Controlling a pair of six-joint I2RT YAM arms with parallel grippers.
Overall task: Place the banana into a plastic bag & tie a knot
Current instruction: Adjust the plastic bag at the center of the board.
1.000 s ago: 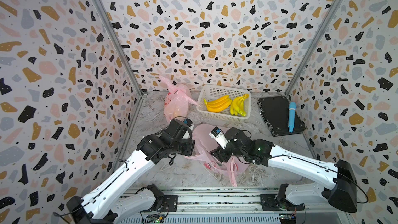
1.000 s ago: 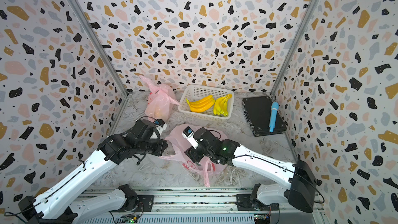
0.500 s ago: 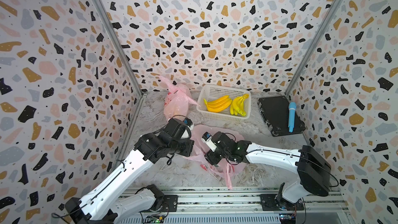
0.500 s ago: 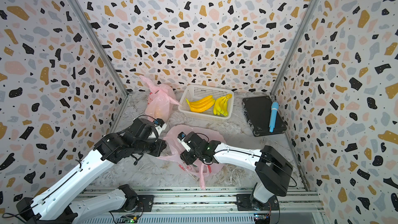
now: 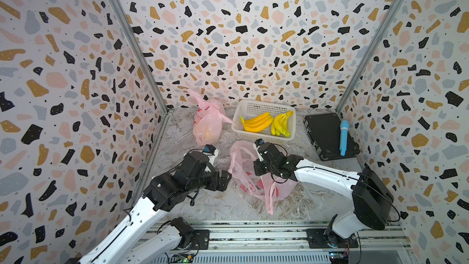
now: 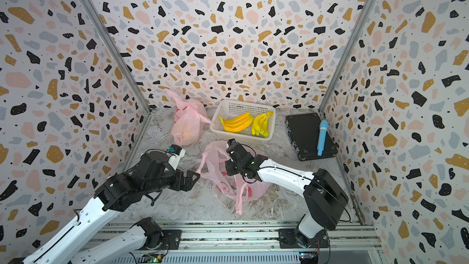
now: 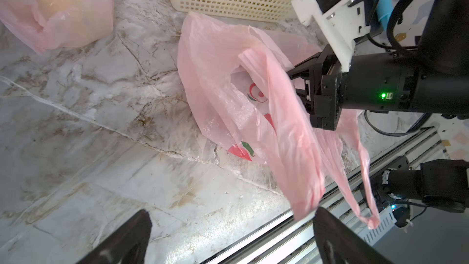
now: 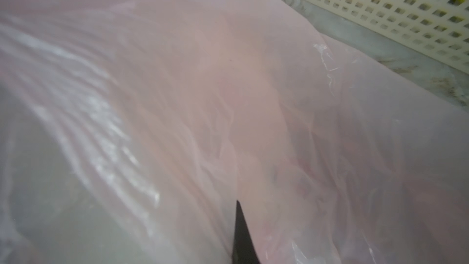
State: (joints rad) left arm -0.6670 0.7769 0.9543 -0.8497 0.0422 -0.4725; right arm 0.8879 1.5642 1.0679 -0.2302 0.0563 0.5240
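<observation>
Left end effector now spread, releasing the plastic bag; right end effector has pinched shut on it.

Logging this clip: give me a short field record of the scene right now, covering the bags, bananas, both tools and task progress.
loose bag: pink, mouth open, on the table; no banana seen inside
tied bag: pink, knotted, at the back beside the basket
bananas: two bunches, both in the basket
left tool: open, beside the loose bag, holding nothing
right tool: shut on the loose bag's rim
other: blue microphone lying on black case
progress: banana not yet bagged
</observation>
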